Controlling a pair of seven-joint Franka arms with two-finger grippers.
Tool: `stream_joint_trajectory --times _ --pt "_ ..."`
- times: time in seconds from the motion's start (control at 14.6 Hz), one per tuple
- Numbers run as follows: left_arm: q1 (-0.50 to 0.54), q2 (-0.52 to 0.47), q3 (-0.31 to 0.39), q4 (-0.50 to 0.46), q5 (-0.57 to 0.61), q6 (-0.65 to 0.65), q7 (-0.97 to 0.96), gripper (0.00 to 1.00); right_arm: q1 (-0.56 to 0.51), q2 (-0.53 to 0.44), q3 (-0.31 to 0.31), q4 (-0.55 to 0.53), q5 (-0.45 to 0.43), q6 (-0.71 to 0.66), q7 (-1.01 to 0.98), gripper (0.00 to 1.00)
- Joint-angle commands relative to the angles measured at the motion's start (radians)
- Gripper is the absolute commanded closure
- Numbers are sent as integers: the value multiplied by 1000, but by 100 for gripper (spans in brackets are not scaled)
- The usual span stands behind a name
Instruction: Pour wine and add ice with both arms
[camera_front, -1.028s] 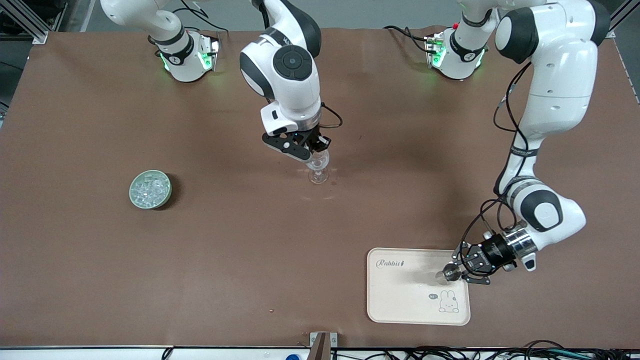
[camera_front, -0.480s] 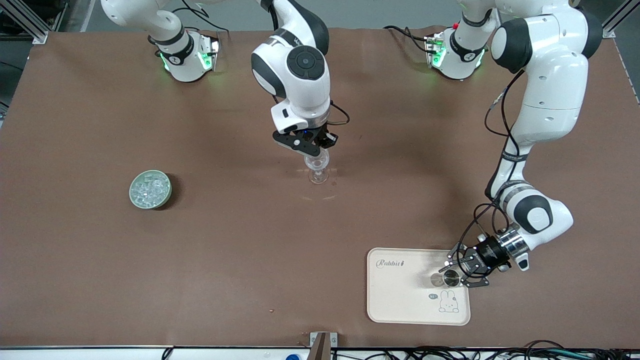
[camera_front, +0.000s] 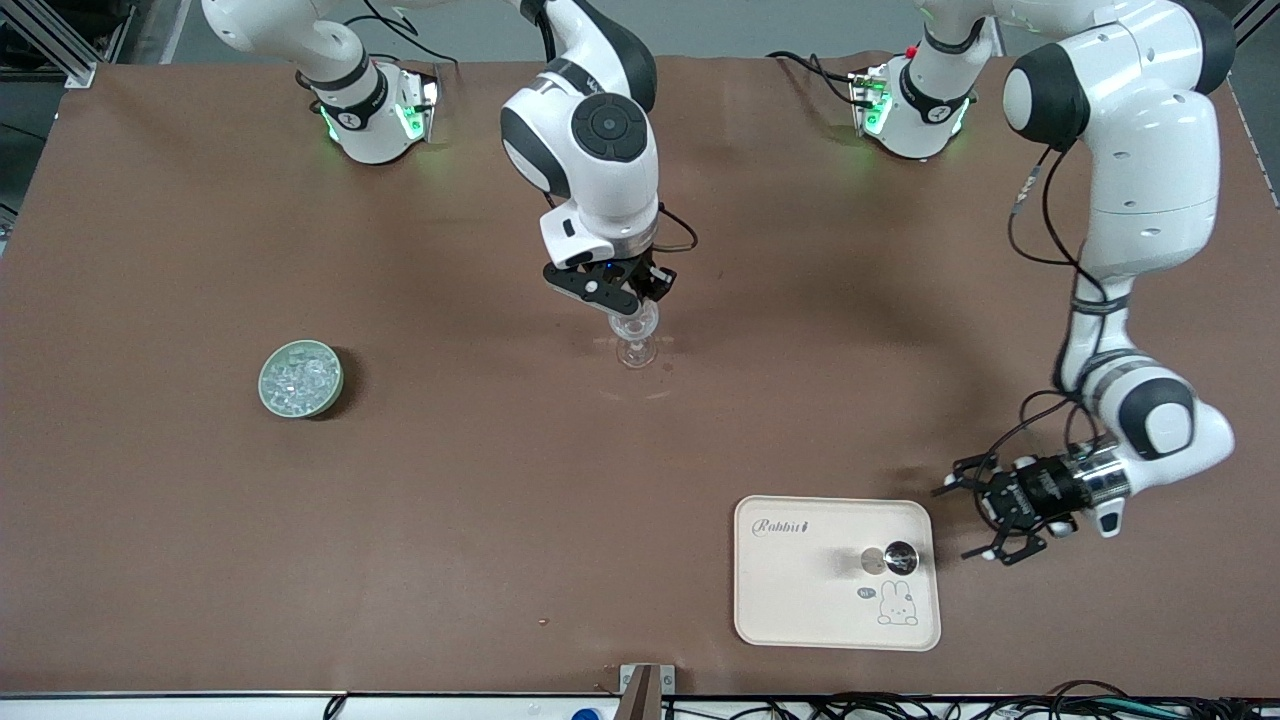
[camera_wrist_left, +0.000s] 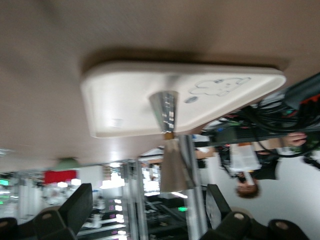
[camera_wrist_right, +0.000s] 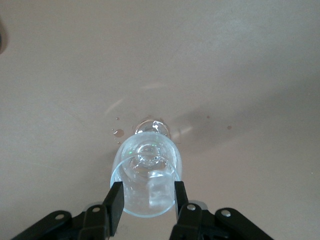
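Standing alone on tray: metal cup

High front camera, two close wrist views

Hiding most of the glass bowl under the right gripper in the front view. Blurring into one glinting heap too small to count: ice in the bowl. Smearing the tray and cup in the left wrist view. Cutting off the fingers at the edge there.
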Motion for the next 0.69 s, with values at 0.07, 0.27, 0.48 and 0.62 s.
stream_joint_trajectory --times 0.07,0.27,0.48,0.62 --pt "0 -101 26 -25 229 -45 100 0 7 7 -7 18 15 -2 9 42" --pt "-1 -112 29 105 416 -45 98 0 1 6 -8 28 13 -6 0 37" --pt "0 -155 25 150 487 -6 100 0 -17 -2 -16 61 1 -17 -6 5" --pt "0 -201 40 148 488 38 100 0 -51 -28 -27 61 -43 -18 -43 0"
